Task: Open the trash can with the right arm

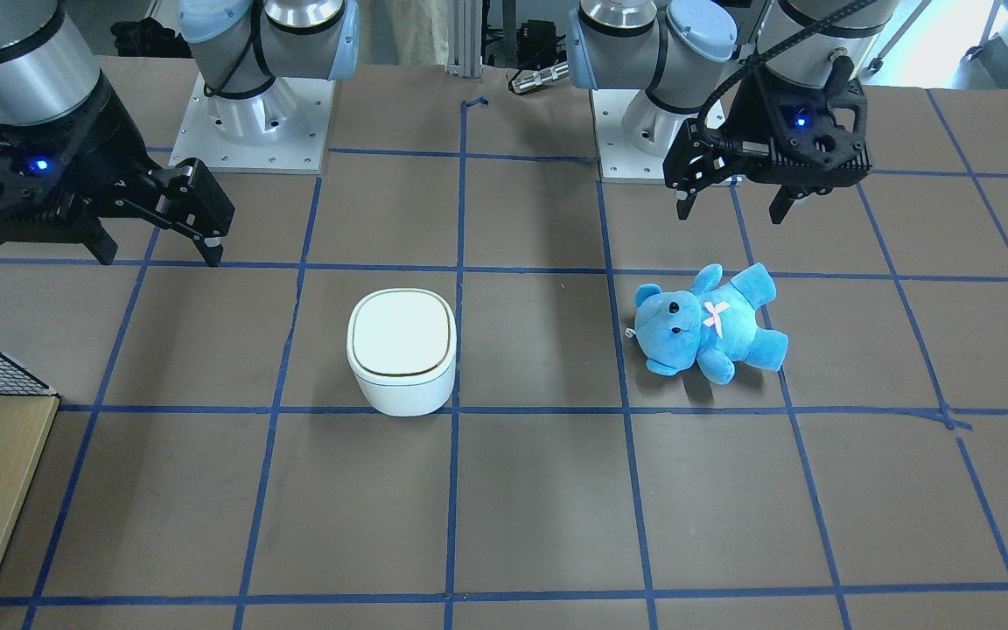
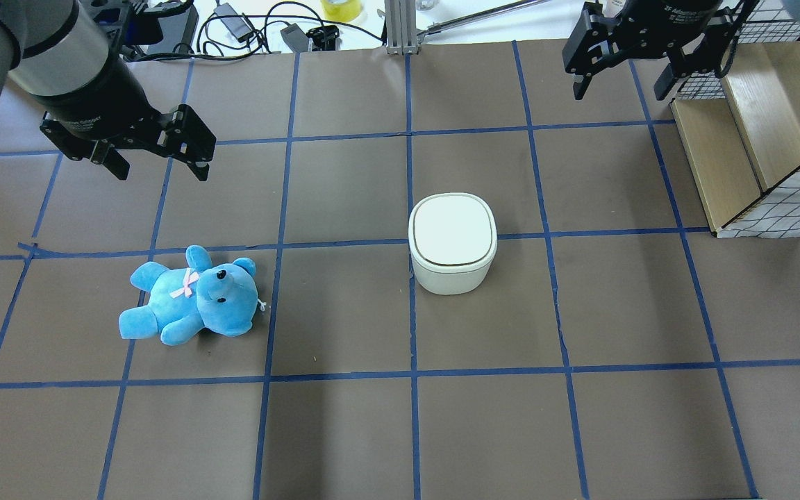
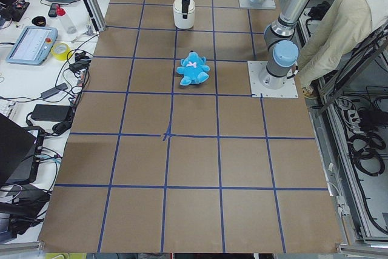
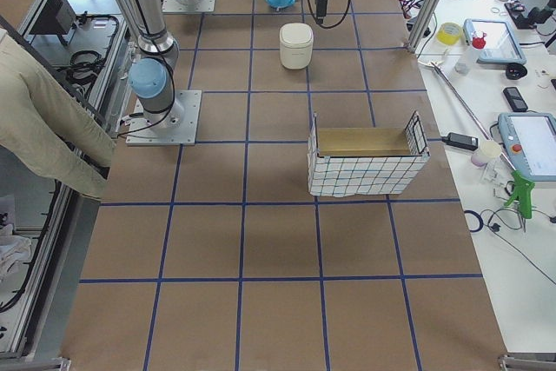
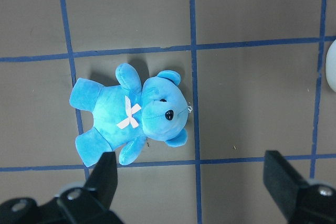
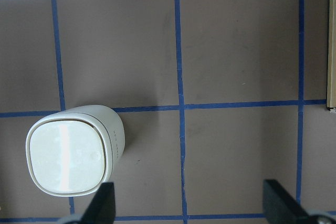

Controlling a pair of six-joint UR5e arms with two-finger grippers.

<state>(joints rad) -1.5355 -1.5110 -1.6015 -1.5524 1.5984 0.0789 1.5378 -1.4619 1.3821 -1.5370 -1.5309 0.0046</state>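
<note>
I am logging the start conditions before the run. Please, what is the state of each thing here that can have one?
trash can, upright, lid shut.
right gripper, open, empty, away from the trash can.
left gripper, open, empty.
teddy bear, lying face up on the table.

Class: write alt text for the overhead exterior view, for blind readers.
A closed white trash can stands at centre, a blue teddy bear lying to its left. The left gripper and right gripper hover open, touching neither.
</note>
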